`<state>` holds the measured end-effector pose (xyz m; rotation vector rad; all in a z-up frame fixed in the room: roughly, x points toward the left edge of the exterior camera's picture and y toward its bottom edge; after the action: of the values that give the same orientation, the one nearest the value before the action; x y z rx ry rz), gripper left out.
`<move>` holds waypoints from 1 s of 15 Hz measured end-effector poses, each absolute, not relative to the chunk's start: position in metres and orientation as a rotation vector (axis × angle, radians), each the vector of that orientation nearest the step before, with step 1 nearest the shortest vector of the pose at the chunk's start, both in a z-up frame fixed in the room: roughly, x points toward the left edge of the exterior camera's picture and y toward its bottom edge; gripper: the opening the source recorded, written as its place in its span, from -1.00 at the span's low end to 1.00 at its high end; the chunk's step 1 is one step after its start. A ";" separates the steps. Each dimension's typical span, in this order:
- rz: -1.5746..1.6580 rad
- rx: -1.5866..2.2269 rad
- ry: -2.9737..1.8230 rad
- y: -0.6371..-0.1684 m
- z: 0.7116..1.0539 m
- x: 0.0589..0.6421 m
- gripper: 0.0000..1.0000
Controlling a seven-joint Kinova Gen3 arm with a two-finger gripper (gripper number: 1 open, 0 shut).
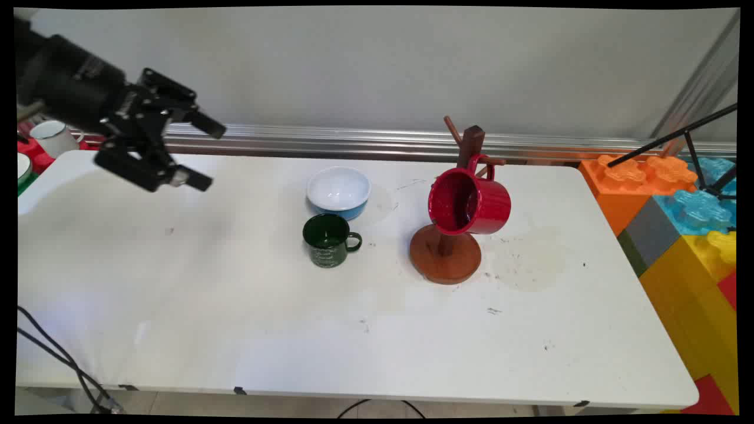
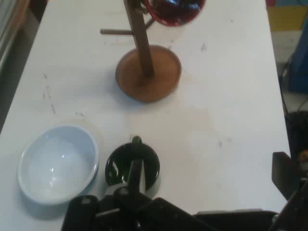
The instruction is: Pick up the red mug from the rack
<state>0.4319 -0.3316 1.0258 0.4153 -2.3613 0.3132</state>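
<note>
Gripper (image 1: 206, 153) up at table (image 1: 177, 330) 10 o'clock edge, jaws spread, holding nothing; green mug (image 1: 327, 239), bowl (image 1: 339, 190) mid-table, both look empty.

We saw a wooden mug tree (image 1: 445, 259) standing upright on its round brown base, pegs jutting from its post. A glossy red mug (image 1: 471, 203) hung by its handle from one peg, tipped on its side with its mouth turned to the picture's left. Left of the tree stood a small dark green mug (image 1: 327, 240), upright, its handle pointing toward the tree. Just behind that mug, also left of the tree, sat a pale blue bowl (image 1: 339, 189) with a white inside, upright
</note>
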 end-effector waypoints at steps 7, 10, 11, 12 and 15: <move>0.339 0.583 -2.323 -0.350 1.034 0.340 1.00; 0.343 0.640 -2.304 -0.358 1.029 0.300 1.00; 0.344 0.660 -2.295 -0.362 1.026 0.286 1.00; 0.344 0.677 -2.287 -0.365 1.022 0.275 1.00; 0.347 0.726 -2.267 -0.374 1.010 0.244 1.00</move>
<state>0.2443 -0.3738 1.0100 0.7262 -2.2665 0.3466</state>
